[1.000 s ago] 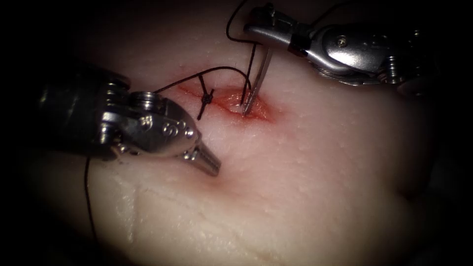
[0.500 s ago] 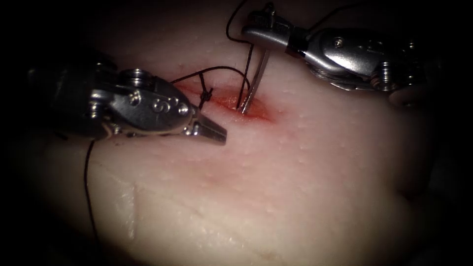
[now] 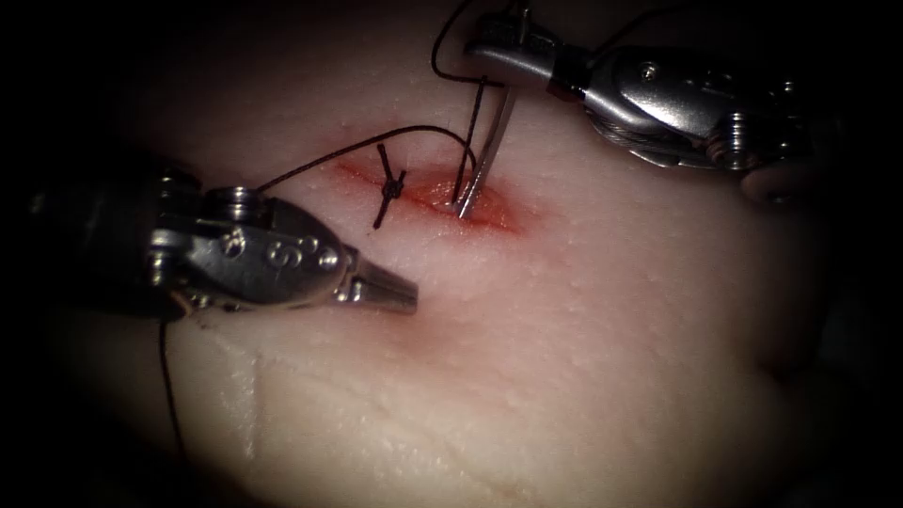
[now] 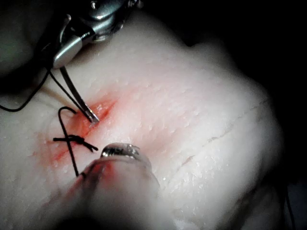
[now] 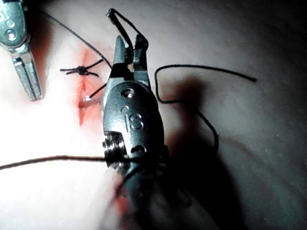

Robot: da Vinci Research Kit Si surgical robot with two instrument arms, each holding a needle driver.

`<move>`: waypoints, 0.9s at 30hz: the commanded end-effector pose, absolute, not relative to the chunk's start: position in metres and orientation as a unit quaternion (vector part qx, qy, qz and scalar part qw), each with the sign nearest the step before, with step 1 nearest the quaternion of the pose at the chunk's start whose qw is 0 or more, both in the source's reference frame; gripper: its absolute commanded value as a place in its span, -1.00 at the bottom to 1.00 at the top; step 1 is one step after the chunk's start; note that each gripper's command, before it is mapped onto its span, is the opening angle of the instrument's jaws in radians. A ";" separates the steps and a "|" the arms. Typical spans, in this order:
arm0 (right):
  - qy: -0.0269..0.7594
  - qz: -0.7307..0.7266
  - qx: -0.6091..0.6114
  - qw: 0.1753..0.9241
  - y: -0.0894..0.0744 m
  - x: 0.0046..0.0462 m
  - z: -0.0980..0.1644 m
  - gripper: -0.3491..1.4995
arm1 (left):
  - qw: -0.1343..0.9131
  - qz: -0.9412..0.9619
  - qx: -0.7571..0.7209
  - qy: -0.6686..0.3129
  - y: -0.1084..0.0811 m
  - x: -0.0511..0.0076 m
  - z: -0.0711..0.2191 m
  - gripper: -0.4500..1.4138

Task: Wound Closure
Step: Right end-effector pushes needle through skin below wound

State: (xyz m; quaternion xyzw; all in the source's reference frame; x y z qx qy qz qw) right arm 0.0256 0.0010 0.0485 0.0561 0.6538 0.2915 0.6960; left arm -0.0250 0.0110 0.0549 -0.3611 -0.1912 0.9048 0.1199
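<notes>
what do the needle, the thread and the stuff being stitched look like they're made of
Needle: looks like polished steel, thin with bright glints; the right hand holds its upper end, tip at the cut.
Thread: dark, matte, possibly braided suture; it holds a knot.
Tissue: pale, moist, pore-dotted pork skin, stained red by the cut.
Left hand: shiny metal, holding nothing.
</notes>
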 end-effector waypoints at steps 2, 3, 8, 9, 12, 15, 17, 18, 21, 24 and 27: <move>0.655 0.296 0.065 0.692 0.000 0.0266 0.049 -1.00 | 0.122 0.903 -0.365 -0.189 0.010 -0.0258 0.055 -0.89; 0.654 0.300 0.069 0.691 0.000 0.0266 0.049 -1.00 | 0.125 0.903 -0.367 -0.187 0.010 -0.0258 0.055 -0.91; 0.654 0.314 0.087 0.683 0.000 0.0265 0.049 -1.00 | 0.132 0.900 -0.375 -0.180 0.011 -0.0259 0.056 -0.93; 0.654 0.314 0.087 0.683 0.001 0.0264 0.049 -1.00 | 0.133 0.900 -0.376 -0.179 0.011 -0.0258 0.056 -0.93; 0.653 0.322 0.095 0.679 0.001 0.0263 0.049 -1.00 | 0.135 0.899 -0.376 -0.178 0.011 -0.0256 0.056 -0.93; 0.653 0.323 0.102 0.678 0.001 0.0262 0.049 -1.00 | 0.135 0.900 -0.375 -0.178 0.011 -0.0253 0.056 -0.93; 0.652 0.327 0.106 0.676 0.001 0.0261 0.050 -1.00 | 0.134 0.900 -0.375 -0.178 0.011 -0.0250 0.056 -0.93; 0.651 0.329 0.108 0.675 0.001 0.0261 0.050 -1.00 | 0.134 0.900 -0.374 -0.177 0.011 -0.0250 0.056 -0.93; 0.651 0.333 0.115 0.672 0.001 0.0262 0.050 -1.00 | 0.134 0.901 -0.373 -0.176 0.010 -0.0248 0.056 -0.93; 0.652 0.335 0.123 0.669 0.001 0.0265 0.050 -1.00 | 0.134 0.901 -0.373 -0.176 0.010 -0.0248 0.056 -0.93; 0.652 0.337 0.131 0.667 0.000 0.0267 0.050 -1.00 | 0.133 0.901 -0.373 -0.176 0.010 -0.0248 0.056 -0.93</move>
